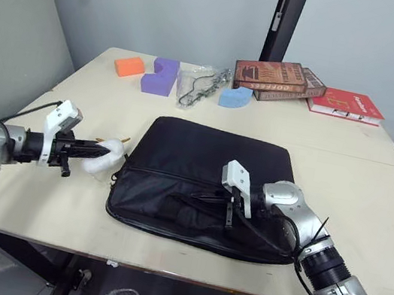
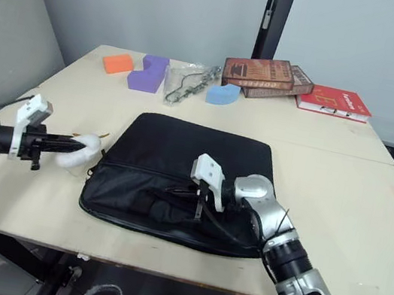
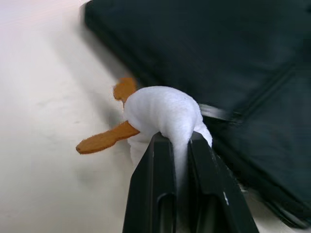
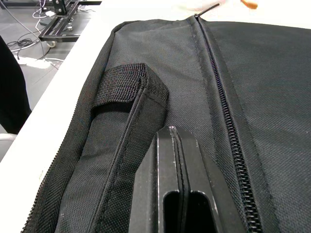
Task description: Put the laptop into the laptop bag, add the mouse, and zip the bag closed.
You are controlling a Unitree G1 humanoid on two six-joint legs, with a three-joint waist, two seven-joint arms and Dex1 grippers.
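A: Pinching white plush, your left claw (image 3: 177, 145) is clamped on the orange-footed plush toy (image 3: 163, 114) — not the mouse. Your right claw (image 4: 177, 141) rests with fingers together, holding nothing, on the laptop bag (image 1: 208, 172) lying flat on the bench (image 1: 373, 186).

B: Likely the mouse step, gone astray. Release it. The left wrist view reveals the fuzz; from overhead it could pass for a mouse.

the laptop bag (image 1: 208, 172) is matt black woven cloth, coarse-grained up close, with a ribbed webbing handle (image 4: 124, 87) and a fine-toothed zipper (image 4: 221, 92). the plush toy (image 3: 163, 116) is soft fuzzy white fabric with flat orange felt parts. the table (image 1: 372, 194) looks smooth, pale and matt. the gripper fingers (image 3: 160, 194) are smooth, faintly shiny black plastic.
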